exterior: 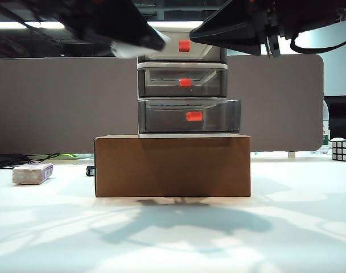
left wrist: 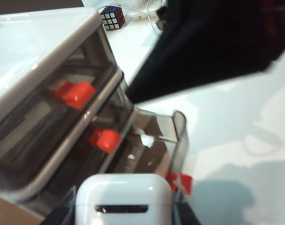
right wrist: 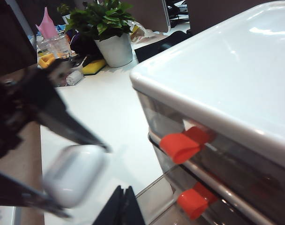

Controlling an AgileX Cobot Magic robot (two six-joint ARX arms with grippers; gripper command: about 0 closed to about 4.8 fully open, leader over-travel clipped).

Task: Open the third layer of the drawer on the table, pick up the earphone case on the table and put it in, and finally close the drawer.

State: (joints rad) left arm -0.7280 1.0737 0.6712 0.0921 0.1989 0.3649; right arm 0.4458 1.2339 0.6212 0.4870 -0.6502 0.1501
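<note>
We have the earphone case [left wrist: 123,199] clamped in the left gripper [left wrist: 124,206], high beside the drawer [exterior: 182,85] top; the third layer [left wrist: 154,147] stands pulled open just below and ahead of it. We should bring the case squarely over that open tray, lower until it clears the front wall, then let go. The right gripper [right wrist: 123,206] waits close by, fingers together, ready to push it shut

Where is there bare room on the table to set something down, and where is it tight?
Free: the white table in front of the cardboard box, and the stretch between the box and the Rubik's cube. Tight: above the open third layer, where the left tool holds the earphone case and the shut right tool hovers close.
</note>
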